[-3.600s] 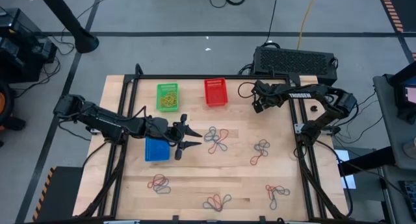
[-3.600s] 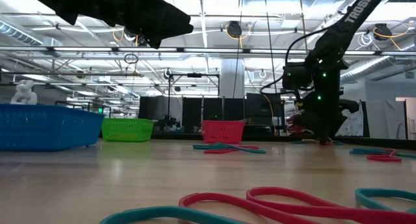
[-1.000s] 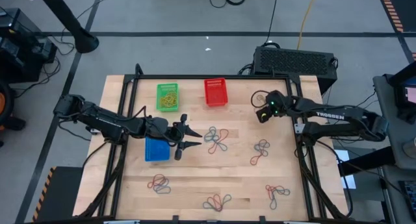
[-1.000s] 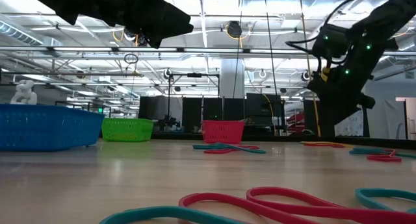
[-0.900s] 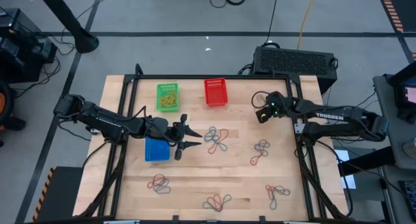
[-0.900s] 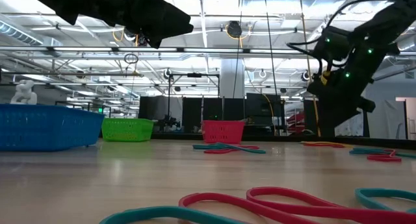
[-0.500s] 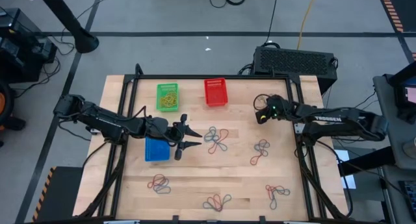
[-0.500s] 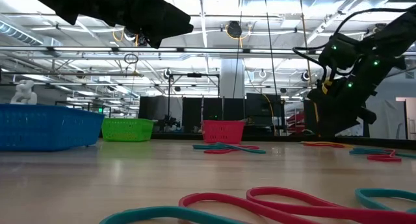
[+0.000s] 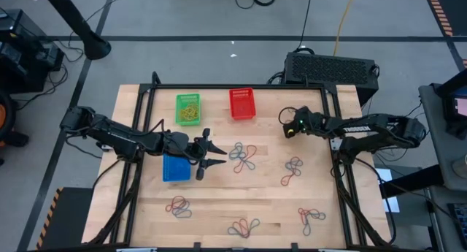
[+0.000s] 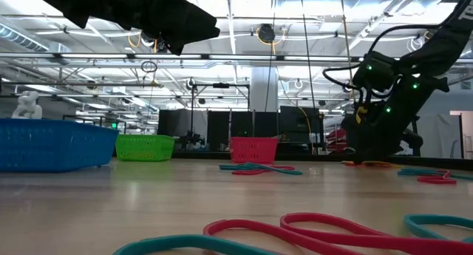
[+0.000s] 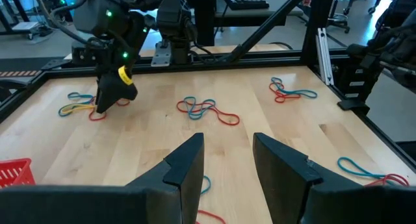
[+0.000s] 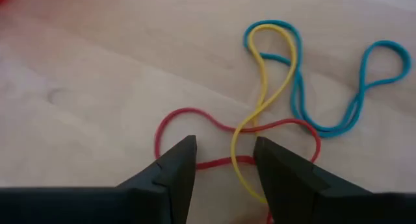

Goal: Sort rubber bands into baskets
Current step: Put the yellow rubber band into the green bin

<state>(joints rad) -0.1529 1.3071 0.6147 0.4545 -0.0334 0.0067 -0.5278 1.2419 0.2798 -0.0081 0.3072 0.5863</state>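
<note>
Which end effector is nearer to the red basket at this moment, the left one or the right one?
The right end effector is nearer: it hovers beside the red basket, toward the table's right edge. The left end effector waits farther off, by the blue basket.

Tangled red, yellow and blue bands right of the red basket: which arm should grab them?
Right. The right gripper is open, low over those bands; the left gripper hovers beside the blue basket.
</note>
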